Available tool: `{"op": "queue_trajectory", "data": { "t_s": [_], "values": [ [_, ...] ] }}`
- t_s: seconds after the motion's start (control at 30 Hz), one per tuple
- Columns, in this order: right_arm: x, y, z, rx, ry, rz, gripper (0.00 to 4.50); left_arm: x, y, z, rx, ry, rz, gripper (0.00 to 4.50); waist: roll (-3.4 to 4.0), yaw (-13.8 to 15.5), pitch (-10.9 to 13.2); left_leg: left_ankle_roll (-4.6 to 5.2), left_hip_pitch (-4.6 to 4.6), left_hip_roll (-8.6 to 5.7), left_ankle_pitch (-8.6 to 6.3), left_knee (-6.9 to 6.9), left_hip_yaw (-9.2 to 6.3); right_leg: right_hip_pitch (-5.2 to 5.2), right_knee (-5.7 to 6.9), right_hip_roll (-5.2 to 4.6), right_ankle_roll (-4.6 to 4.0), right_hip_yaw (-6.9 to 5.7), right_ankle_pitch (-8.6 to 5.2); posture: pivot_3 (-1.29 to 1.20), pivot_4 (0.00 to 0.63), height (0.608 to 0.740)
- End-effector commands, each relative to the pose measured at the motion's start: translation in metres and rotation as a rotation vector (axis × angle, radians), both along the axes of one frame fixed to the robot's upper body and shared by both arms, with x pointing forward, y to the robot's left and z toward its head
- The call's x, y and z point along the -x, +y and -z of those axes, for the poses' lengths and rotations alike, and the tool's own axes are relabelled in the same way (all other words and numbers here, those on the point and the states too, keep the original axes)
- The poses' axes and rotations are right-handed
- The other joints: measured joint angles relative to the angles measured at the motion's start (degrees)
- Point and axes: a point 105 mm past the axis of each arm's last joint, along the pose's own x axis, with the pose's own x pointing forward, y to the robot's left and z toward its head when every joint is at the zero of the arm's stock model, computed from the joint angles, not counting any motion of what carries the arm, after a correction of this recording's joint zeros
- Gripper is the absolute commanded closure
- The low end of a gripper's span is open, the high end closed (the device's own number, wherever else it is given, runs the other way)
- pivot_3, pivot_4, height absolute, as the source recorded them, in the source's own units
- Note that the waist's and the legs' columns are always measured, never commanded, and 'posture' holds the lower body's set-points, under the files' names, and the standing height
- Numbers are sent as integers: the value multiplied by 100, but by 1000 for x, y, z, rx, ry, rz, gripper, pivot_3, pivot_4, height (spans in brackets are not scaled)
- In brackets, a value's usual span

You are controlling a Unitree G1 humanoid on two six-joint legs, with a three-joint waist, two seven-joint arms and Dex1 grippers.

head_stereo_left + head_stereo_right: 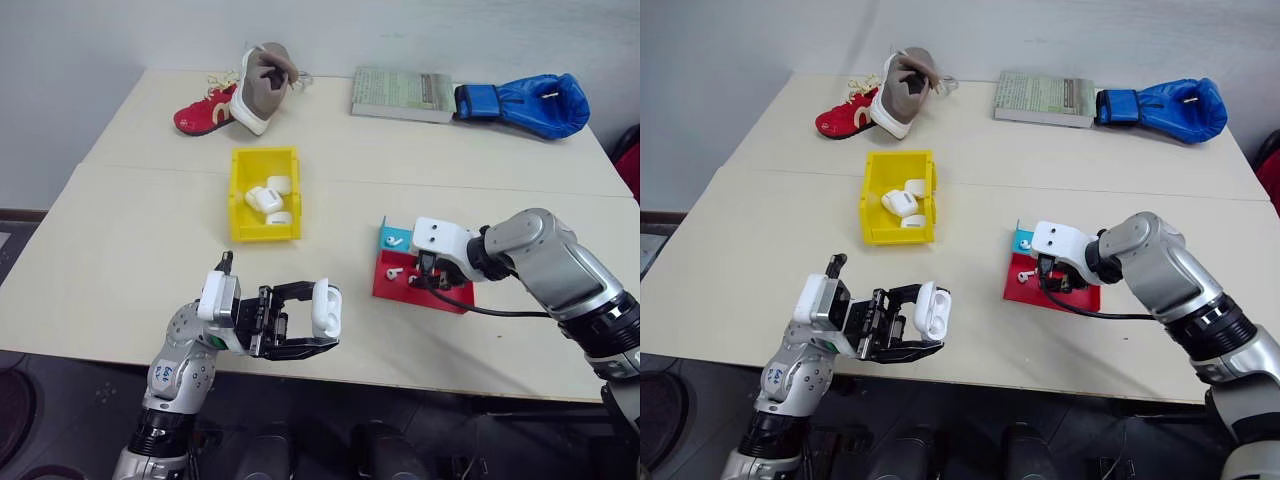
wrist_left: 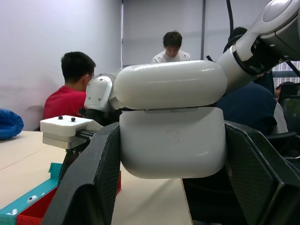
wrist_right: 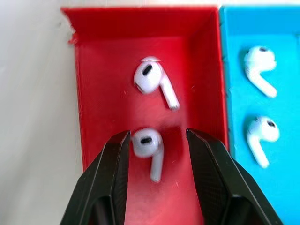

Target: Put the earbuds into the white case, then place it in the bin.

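Left gripper point(image 1: 305, 322), near edge: jaws clamped on white case point(image 1: 326, 308), lid ajar. Far left of centre: yellow bin point(image 1: 238, 200) with three similar cases. Right: red and blue tray point(image 3: 84, 93), two earbuds per compartment. Right gripper point(image 3: 157, 154) above red side, jaws part-open, straddling nearer earbud point(image 3: 147, 145), stem toward wrist; nothing held.

White case point(image 2: 172, 140) w/ lid ajar, clamped between 2 black fingers point(image 2: 89, 183) of left end effector. Behind it: right end effector point(image 2: 70, 131) over red/blue tray point(image 2: 28, 206) on desk point(image 2: 150, 201); several people in bkgd.
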Motion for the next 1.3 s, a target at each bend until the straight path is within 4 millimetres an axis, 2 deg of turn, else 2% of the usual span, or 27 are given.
{"op": "queue_trajectory", "data": {
  "t_s": [0.03, 0.63, 0.73, 0.83, 1.0, 1.1, 1.3],
  "values": [
    [-3, 1, -6, 19, -26, -17, 2601, 0, 4, -6, 11, -34, -11, 1719, 0, 4, 0, 0, 0, 0, 0, 0, 0, 0, 0, 0, 0, 0, 0, 0, 150, 740],
    [1, -6, 4, 46, 17, -16, 2601, 1, 4, -6, 4, -34, -33, 1719, 0, 1, 0, 0, 0, -1, 0, 0, -1, 1, 1, -1, 0, -1, 0, 0, 150, 740],
    [1, -6, 5, 49, 23, -17, 3166, 0, 4, -6, 3, -35, -37, 1719, 0, 1, 0, 0, 0, -1, 0, 0, -1, 1, 0, -1, 0, -1, 0, 0, 150, 740],
    [1, -6, 6, 52, 28, -21, 4060, 0, 4, -6, 3, -35, -40, 1719, 0, 1, 0, 0, 1, -1, 0, 0, -1, 2, 1, -1, 0, -1, 0, 0, 150, 740],
    [0, -5, 6, 46, 23, -28, 4062, 0, 4, -7, 8, -37, -44, 1719, 0, 1, 0, 0, 2, -1, 0, 0, -1, 3, 0, -1, 0, -1, 0, 0, 150, 740],
    [2, -1, -10, -41, 2, -55, 4062, 4, 5, -13, 44, 13, 2, 1719, 0, 1, 0, 0, 1, -1, 0, 0, -1, 2, 0, -1, 0, -1, 0, 0, 150, 740],
    [23, -1, -64, -373, -129, -165, 4062, 5, 7, -29, 99, 50, 55, 1719, 0, 22, 0, 0, -1, -2, 0, -3, -5, 4, -1, -3, 1, -3, 0, 0, 150, 740]
  ]
}}
